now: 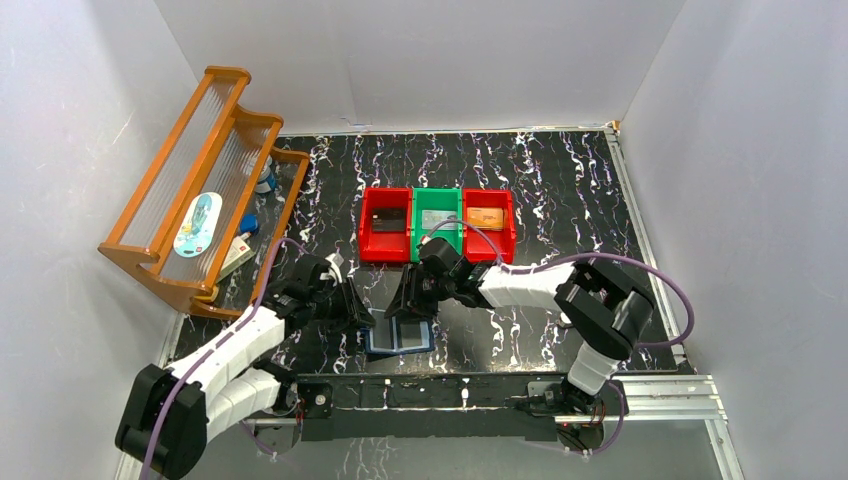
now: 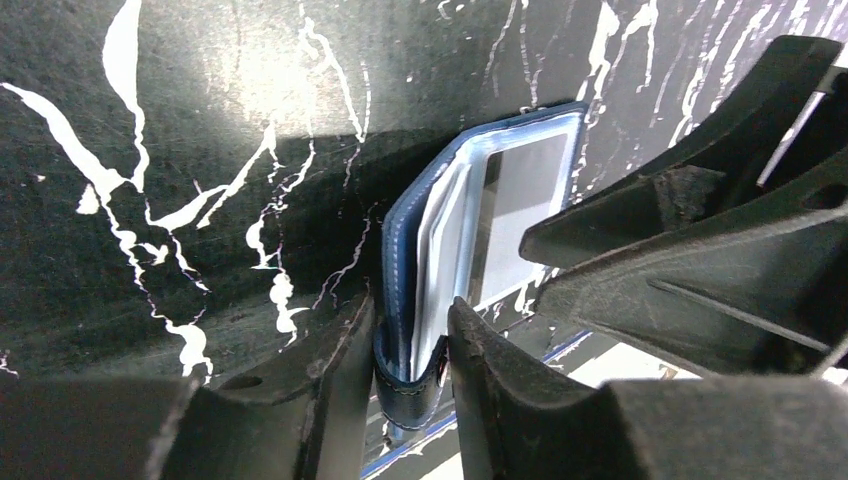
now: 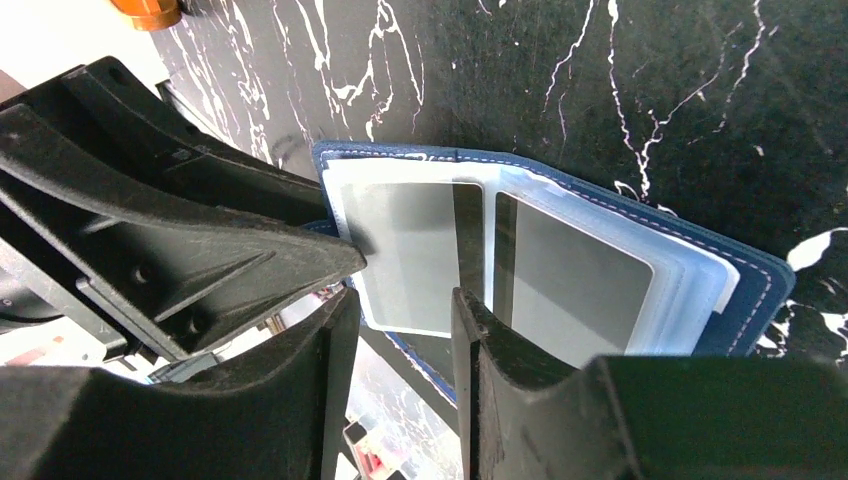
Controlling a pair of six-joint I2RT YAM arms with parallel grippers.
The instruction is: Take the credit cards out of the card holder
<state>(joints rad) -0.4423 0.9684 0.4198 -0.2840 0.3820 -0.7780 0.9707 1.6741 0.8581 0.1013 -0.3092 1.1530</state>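
Note:
The navy card holder (image 1: 400, 340) lies open on the table near the front edge, its pale clear sleeves (image 3: 580, 280) facing up. Grey rectangles show inside the sleeves; I cannot tell whether they are cards. My left gripper (image 2: 410, 320) is closing on the holder's navy cover edge (image 2: 395, 250) at the holder's left side (image 1: 366, 322). My right gripper (image 3: 403, 300) hangs just over the left sleeve with its jaws a little apart and nothing between them; it also shows in the top view (image 1: 408, 312). A black card (image 1: 388, 220) lies in the left red bin.
Three bins stand in a row behind the holder: red (image 1: 372, 245), green (image 1: 437, 243), red (image 1: 508, 235). The green one holds a silver-grey card, the right red one an orange card. A wooden rack (image 1: 190, 200) stands at the far left. The two grippers are nearly touching.

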